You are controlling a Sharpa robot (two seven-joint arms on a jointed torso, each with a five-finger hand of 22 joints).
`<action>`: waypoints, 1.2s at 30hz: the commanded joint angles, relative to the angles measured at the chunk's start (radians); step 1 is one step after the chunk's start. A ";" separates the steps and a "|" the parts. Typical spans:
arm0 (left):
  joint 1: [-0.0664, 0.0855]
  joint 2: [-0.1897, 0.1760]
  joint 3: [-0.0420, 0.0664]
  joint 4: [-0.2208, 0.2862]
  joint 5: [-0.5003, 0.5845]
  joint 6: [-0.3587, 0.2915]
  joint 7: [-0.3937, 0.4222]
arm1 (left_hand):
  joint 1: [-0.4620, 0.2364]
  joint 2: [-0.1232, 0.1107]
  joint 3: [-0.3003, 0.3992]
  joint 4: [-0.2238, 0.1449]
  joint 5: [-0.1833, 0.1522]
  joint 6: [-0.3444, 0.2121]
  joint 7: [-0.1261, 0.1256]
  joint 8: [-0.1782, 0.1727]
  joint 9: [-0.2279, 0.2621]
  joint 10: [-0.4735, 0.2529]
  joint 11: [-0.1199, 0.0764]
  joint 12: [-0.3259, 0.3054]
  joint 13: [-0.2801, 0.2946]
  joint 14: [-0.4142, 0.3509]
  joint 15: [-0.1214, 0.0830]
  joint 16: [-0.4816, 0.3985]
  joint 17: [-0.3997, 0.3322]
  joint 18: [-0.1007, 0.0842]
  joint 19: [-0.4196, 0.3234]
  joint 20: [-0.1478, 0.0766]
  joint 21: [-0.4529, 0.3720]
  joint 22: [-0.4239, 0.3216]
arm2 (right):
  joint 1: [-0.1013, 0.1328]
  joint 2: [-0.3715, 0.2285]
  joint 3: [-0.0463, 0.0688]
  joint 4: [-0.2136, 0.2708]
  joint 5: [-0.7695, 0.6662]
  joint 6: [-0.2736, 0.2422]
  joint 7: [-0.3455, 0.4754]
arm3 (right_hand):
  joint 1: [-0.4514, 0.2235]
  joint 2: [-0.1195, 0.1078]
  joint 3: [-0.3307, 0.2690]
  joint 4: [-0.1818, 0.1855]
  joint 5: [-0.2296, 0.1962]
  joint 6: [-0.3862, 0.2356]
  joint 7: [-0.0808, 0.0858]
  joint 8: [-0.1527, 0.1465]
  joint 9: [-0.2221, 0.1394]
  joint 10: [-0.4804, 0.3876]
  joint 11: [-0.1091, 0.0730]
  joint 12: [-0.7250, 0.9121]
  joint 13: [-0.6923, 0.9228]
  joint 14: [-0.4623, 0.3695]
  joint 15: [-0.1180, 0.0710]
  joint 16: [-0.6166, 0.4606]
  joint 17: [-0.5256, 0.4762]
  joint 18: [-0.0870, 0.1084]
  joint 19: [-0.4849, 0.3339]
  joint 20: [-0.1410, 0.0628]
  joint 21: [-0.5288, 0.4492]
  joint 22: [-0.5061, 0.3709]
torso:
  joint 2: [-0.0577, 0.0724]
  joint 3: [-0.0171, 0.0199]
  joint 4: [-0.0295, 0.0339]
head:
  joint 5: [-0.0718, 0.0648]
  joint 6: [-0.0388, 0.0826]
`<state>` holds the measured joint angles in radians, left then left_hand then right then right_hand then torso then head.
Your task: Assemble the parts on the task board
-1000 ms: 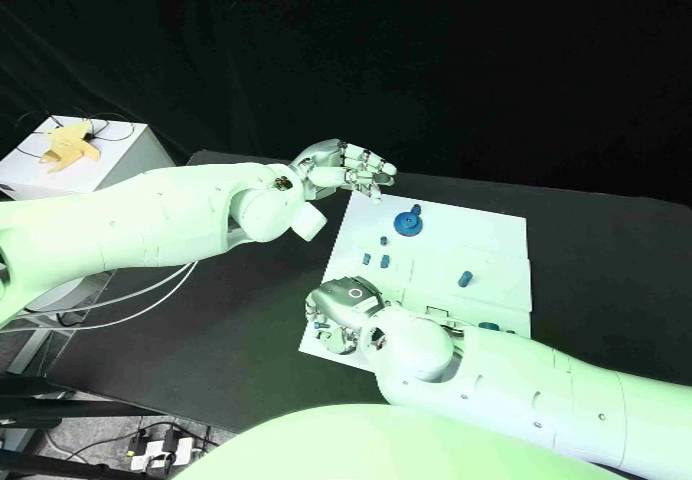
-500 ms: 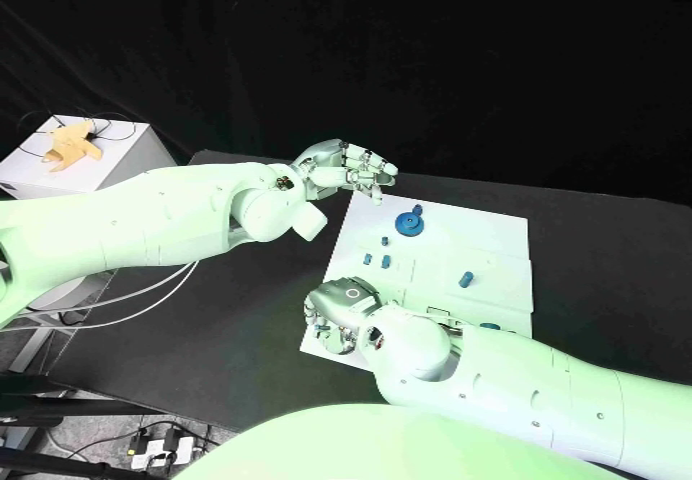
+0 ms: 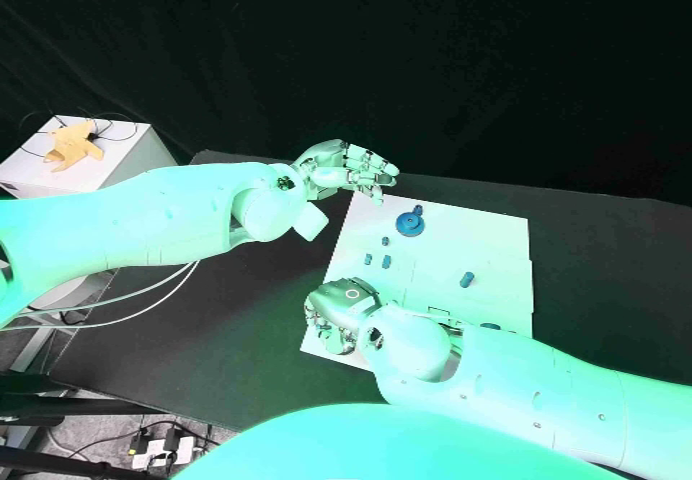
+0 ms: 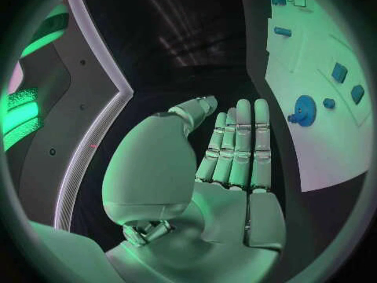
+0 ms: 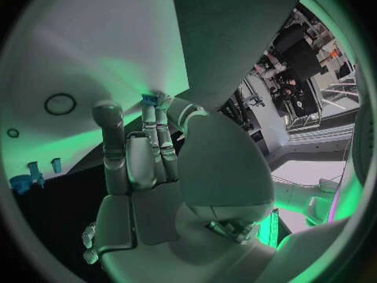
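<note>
The white task board point(image 3: 490, 245) lies in the middle of the black table. On it sit a round blue part with a knob point(image 3: 410, 222) and small blue parts point(image 3: 464, 279) point(image 3: 366, 259). My left hand point(image 3: 348, 166) hovers over the board's far left corner, its fingers point(image 4: 238, 141) partly bent and holding nothing. The round blue part point(image 4: 304, 110) lies beside it on the board point(image 4: 314, 144). My right hand point(image 3: 340, 313) is at the board's near left corner. There it pinches a small blue part point(image 5: 149, 98) between thumb and fingertips, well above the board point(image 5: 87, 50).
A white box point(image 3: 72, 155) with a yellow object stands at the table's far left. Cables hang off the left table edge point(image 3: 137, 295). A round hole point(image 5: 60, 104) shows in the board near my right hand. Bare black table point(image 3: 216, 330) stretches left of the board.
</note>
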<state>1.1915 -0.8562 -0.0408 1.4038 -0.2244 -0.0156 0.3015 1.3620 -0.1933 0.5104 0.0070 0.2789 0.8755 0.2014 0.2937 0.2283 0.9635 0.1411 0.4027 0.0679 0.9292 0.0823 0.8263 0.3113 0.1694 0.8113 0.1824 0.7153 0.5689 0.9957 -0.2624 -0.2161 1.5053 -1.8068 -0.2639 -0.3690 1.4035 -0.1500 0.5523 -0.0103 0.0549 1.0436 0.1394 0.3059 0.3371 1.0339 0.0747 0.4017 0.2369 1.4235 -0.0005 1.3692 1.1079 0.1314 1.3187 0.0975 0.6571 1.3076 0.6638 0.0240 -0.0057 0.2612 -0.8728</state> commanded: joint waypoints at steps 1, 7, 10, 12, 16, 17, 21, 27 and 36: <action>0.001 0.001 0.001 0.002 0.002 0.014 0.002 | 0.009 0.003 -0.005 -0.002 -0.002 0.004 0.004 -0.007 -0.001 0.008 0.002 -0.006 0.001 0.008 -0.002 -0.005 -0.001 0.011 0.007 -0.002 -0.006 0.001 | -0.009 -0.014 -0.010 -0.009 -0.003 0.026 -0.014 | 0.003 0.006 0.015 -0.027 0.063 0.010 0.004 0.002 -0.001 0.021 0.002 -0.013 -0.018 0.012 -0.004 0.009 0.010 -0.001 0.019 -0.003 0.047 0.091 | -0.001 -0.0002 -0.0007 | 0.000 0.000; 0.001 0.001 0.001 0.002 0.002 0.014 0.002 | 0.009 0.003 -0.005 -0.002 -0.002 0.004 0.004 -0.007 -0.001 0.008 0.002 -0.006 0.001 0.008 -0.002 -0.005 -0.001 0.011 0.007 -0.002 -0.006 0.001 | -0.009 -0.027 -0.010 0.003 0.010 -0.071 0.019 | -0.030 -0.006 0.082 -0.062 0.176 0.023 0.001 0.001 -0.001 0.074 -0.005 -0.043 -0.061 0.041 -0.012 0.022 0.039 -0.015 0.055 -0.014 0.177 0.112 | 0.000 0.0001 -0.0015 | 0.001 0.000; 0.001 0.001 0.001 0.001 0.002 0.013 0.001 | 0.009 0.003 -0.005 -0.002 -0.002 0.004 0.004 -0.007 -0.001 0.008 0.002 -0.006 0.001 0.008 -0.002 -0.005 -0.001 0.011 0.007 -0.002 -0.006 0.001 | -0.009 -0.036 -0.009 0.010 0.024 -0.138 0.049 | -0.040 -0.009 0.099 -0.069 0.189 0.032 -0.004 0.003 0.000 0.094 -0.010 -0.047 -0.069 0.052 -0.016 0.028 0.054 -0.020 0.067 -0.018 0.222 0.119 | -0.001 0.0006 -0.0014 | 0.000 0.000; 0.001 0.000 0.001 0.001 0.002 0.014 0.001 | 0.009 0.004 -0.005 -0.002 -0.002 0.003 0.004 -0.007 -0.001 0.008 0.003 -0.007 0.001 0.008 -0.001 -0.006 -0.001 0.011 0.007 -0.003 -0.005 0.002 | -0.009 -0.041 -0.009 0.013 0.029 -0.170 0.064 | -0.041 -0.009 0.102 -0.070 0.190 0.034 -0.005 0.003 0.001 0.098 -0.011 -0.048 -0.069 0.054 -0.017 0.030 0.057 -0.022 0.072 -0.018 0.236 0.121 | -0.001 0.0006 -0.0013 | 0.000 0.000; 0.001 0.000 0.001 0.001 0.002 0.015 0.001 | 0.009 0.004 -0.005 -0.002 -0.002 0.003 0.004 -0.007 -0.001 0.008 0.003 -0.007 0.001 0.008 -0.001 -0.006 -0.001 0.011 0.007 -0.003 -0.005 0.002 | -0.009 -0.051 -0.009 0.021 0.044 -0.228 0.092 | -0.043 -0.010 0.106 -0.073 0.191 0.037 -0.007 0.004 0.002 0.105 -0.013 -0.048 -0.071 0.057 -0.019 0.032 0.063 -0.025 0.077 -0.020 0.254 0.124 | 0.000 0.0001 -0.0020 | 0.000 0.000; 0.001 0.000 0.001 0.001 0.002 0.015 0.001 | 0.009 0.004 -0.005 -0.002 -0.002 0.003 0.004 -0.007 -0.001 0.008 0.003 -0.007 0.001 0.008 -0.001 -0.006 -0.001 0.011 0.007 -0.003 -0.005 0.002 | -0.009 -0.054 -0.008 0.022 0.047 -0.241 0.098 | -0.044 -0.010 0.107 -0.074 0.191 0.038 -0.007 0.005 0.002 0.107 -0.013 -0.048 -0.071 0.058 -0.019 0.033 0.065 -0.025 0.077 -0.020 0.257 0.125 | 0.000 0.0003 -0.0022 | 0.000 0.000; 0.001 0.000 0.001 0.001 0.002 0.016 0.001 | 0.009 0.004 -0.005 -0.002 -0.002 0.003 0.004 -0.007 -0.001 0.008 0.003 -0.007 0.001 0.008 -0.001 -0.006 -0.001 0.011 0.007 -0.003 -0.005 0.002 | -0.009 -0.061 -0.007 0.027 0.061 -0.277 0.118 | -0.044 -0.010 0.107 -0.074 0.191 0.039 -0.007 0.005 0.002 0.108 -0.014 -0.048 -0.071 0.059 -0.020 0.034 0.068 -0.025 0.078 -0.020 0.260 0.125 | 0.000 0.0003 -0.0017 | -0.001 0.000; 0.001 -0.001 0.001 0.001 0.002 0.015 0.001 | 0.009 0.004 -0.005 -0.002 -0.002 0.003 0.004 -0.007 -0.001 0.008 0.003 -0.007 0.001 0.008 -0.001 -0.006 -0.001 0.011 0.007 -0.003 -0.005 0.002 | -0.009 -0.072 -0.006 0.035 0.080 -0.316 0.135 | -0.044 -0.010 0.109 -0.075 0.191 0.040 -0.008 0.005 0.002 0.111 -0.014 -0.048 -0.071 0.061 -0.020 0.036 0.074 -0.026 0.081 -0.021 0.268 0.127 | 0.000 0.0002 -0.0011 | -0.002 0.000; 0.001 -0.004 0.000 0.002 0.002 0.016 0.001 | 0.009 0.004 -0.005 -0.002 -0.002 0.003 0.004 -0.007 -0.001 0.008 0.003 -0.007 0.001 0.008 -0.001 -0.006 -0.001 0.011 0.007 -0.003 -0.005 0.002 | -0.008 -0.108 0.002 0.063 0.145 -0.398 0.173 | -0.045 -0.011 0.110 -0.077 0.190 0.041 -0.009 0.005 0.002 0.113 -0.015 -0.048 -0.072 0.062 -0.021 0.038 0.078 -0.028 0.083 -0.022 0.276 0.128 | -0.001 -0.0003 -0.0019 | -0.003 0.000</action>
<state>1.1912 -0.8603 -0.0410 1.4033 -0.2244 -0.0147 0.2973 1.3620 -0.1933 0.5105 0.0070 0.2789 0.8755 0.2014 0.2902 0.2285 0.9671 0.1447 0.4027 0.0677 0.9292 0.0823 0.8264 0.3113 0.1693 0.8113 0.1824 0.7153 0.5696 0.9878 -0.3665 -0.2149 1.5631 -1.7054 -0.5972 -0.2393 1.3670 -0.1594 0.6570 -0.0896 0.2475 1.0779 0.1332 0.3093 0.3394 1.1023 0.0959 0.3494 0.1646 1.4631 -0.0145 1.4021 1.1848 0.1157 1.3950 0.0790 0.9264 1.3073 0.6634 0.0242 -0.0073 0.2587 -0.8729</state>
